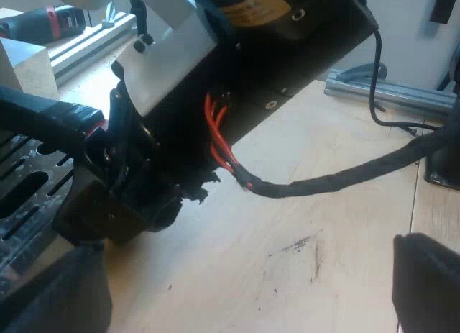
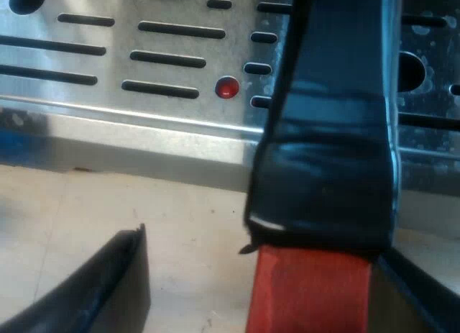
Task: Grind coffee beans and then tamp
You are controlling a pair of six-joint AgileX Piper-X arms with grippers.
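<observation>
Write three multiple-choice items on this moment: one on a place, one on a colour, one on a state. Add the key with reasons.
1. Where is the handle?
A. Standing in a mug
B. Between the right gripper's jaws, at the slotted metal tray
C. On top of the bean hopper

2. What colour is the handle's end?
A. Blue
B. Green
C. Red

3. How do the left gripper's jaws stand?
A. Open, over the wooden table
B. Shut on a tamper
C. Shut on the handle

Key:
1 B: in the right wrist view the jaws flank the handle, with the tray just behind it.
2 C: red shows past the dark grip.
3 A: in the left wrist view the jaws stand far apart with bare wood between them.
</observation>
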